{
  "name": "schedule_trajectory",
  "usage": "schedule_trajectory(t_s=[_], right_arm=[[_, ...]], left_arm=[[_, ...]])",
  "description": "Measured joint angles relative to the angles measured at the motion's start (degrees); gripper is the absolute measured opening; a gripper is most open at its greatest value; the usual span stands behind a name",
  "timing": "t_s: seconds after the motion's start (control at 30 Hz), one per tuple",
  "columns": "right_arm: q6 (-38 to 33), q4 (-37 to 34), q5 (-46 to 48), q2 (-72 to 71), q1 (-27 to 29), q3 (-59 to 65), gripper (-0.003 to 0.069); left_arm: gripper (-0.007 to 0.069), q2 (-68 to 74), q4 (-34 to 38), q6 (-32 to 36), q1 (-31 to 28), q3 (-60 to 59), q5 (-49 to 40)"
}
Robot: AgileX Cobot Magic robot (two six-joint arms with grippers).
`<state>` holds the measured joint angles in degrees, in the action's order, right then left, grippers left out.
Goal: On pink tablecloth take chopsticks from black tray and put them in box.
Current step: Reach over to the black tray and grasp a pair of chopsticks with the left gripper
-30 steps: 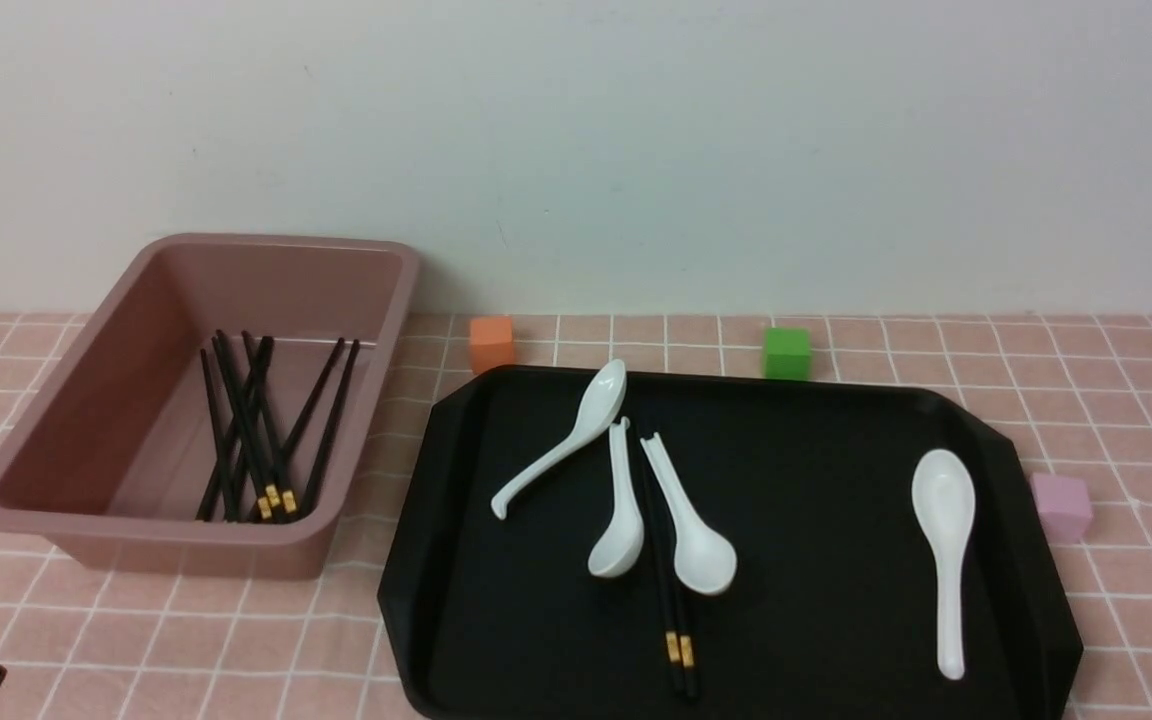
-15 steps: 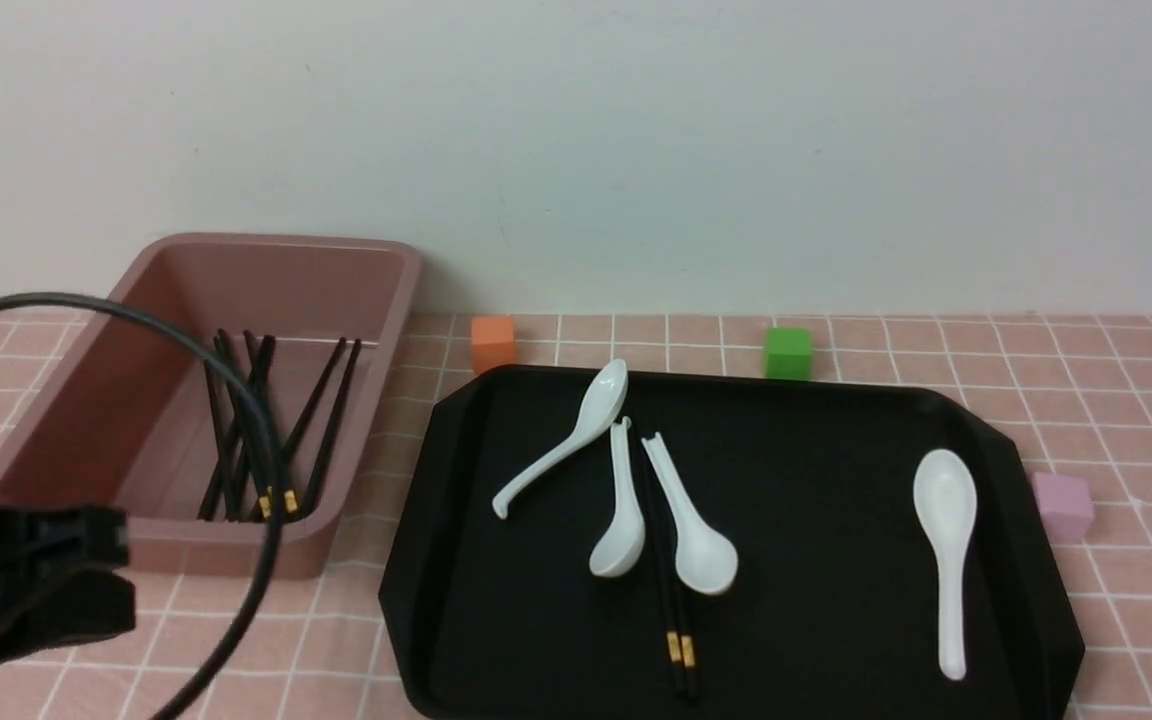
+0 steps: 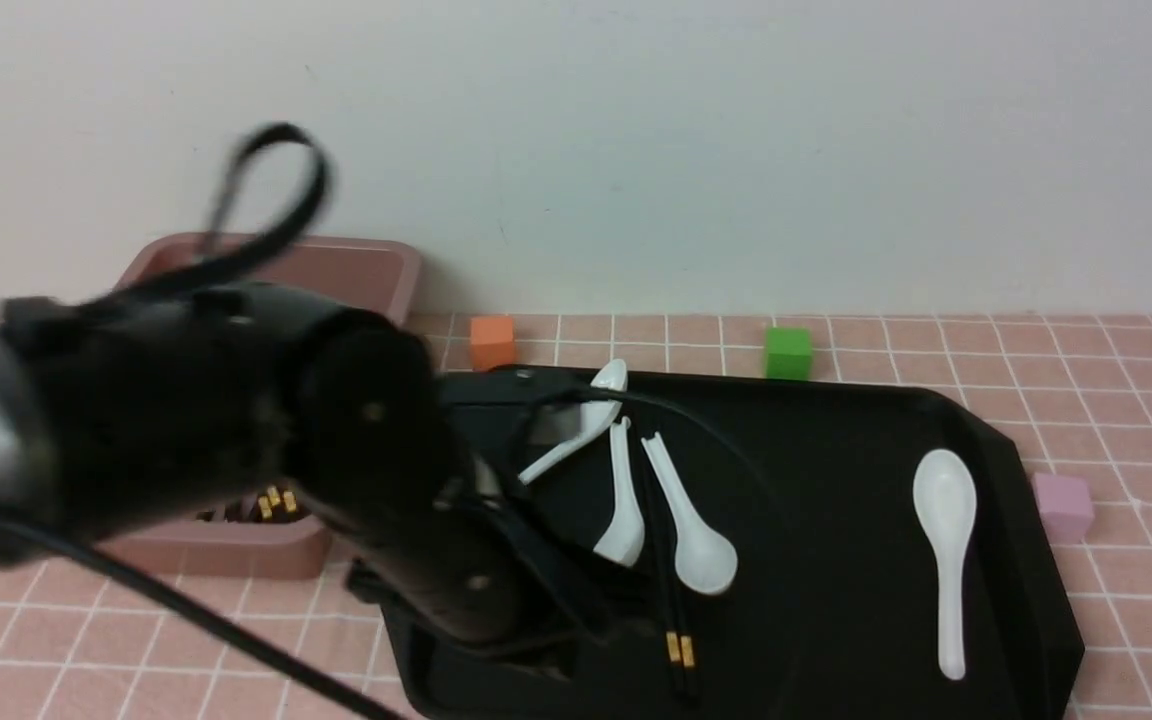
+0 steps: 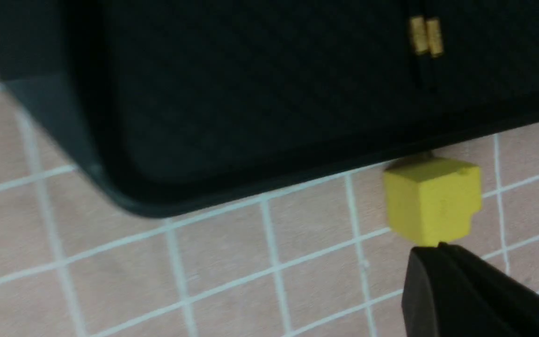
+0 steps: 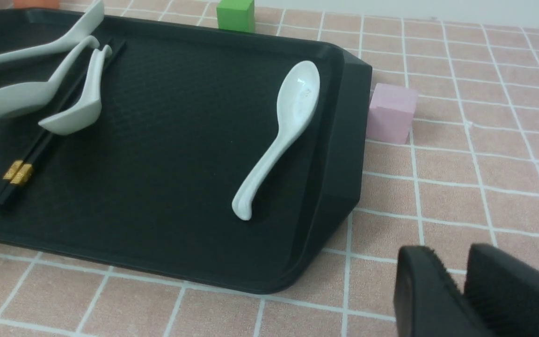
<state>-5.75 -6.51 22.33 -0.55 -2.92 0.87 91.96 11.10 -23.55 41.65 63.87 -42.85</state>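
A pair of black chopsticks (image 3: pixel 678 650) with gold bands lies on the black tray (image 3: pixel 836 440), between two white spoons. It also shows in the right wrist view (image 5: pixel 17 172) and the left wrist view (image 4: pixel 426 36). My left arm (image 3: pixel 236 420) reaches over the tray's near left part. My left gripper (image 4: pixel 438 247) is shut and empty, above the pink tablecloth (image 4: pixel 204 262) just outside the tray's near rim, short of the gold bands. The box (image 3: pixel 366 255) stands at the left, mostly hidden by the arm, with several chopsticks (image 3: pixel 276 500) inside. My right gripper (image 5: pixel 452 255) hangs over the cloth off the tray's right corner, tips slightly apart, empty.
Several white spoons lie on the tray, one alone at the right (image 3: pixel 944 540). An orange cube (image 3: pixel 492 343) and a green cube (image 3: pixel 787 352) stand behind the tray, and a pink cube (image 3: pixel 1062 505) at its right. A yellow cube (image 4: pixel 431 201) touches the tray's near rim by my left gripper.
My left arm has swept in from the lower left, across the box to the tray's near left part, and now hides most of the box. The chopsticks and spoons have not moved.
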Motion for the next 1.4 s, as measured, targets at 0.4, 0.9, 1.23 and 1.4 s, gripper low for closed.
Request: schedule_trajectory(t_s=[0.4, 0.9, 1.23, 1.4], right_arm=[[0.0, 0.0, 0.0, 0.0, 0.0, 0.0, 0.0178], [0.0, 0.0, 0.0, 0.0, 0.0, 0.0, 0.0189], [0.0, 0.0, 0.0, 0.0, 0.0, 0.0, 0.0195], [0.0, 0.0, 0.0, 0.0, 0.0, 0.0, 0.0195]], left_arm=[[-0.0007, 21.8, -8.6, -6.6, 10.3, 24.6, -11.6], [0.0396, 31.2, -12.5, -12.0, 5.1, 32.0, -13.1], [0.0414, 33.9, -15.3, -12.1, 5.1, 32.3, -9.3], [0.0377, 34.5, -16.0, -12.1, 5.1, 32.7, -9.4]])
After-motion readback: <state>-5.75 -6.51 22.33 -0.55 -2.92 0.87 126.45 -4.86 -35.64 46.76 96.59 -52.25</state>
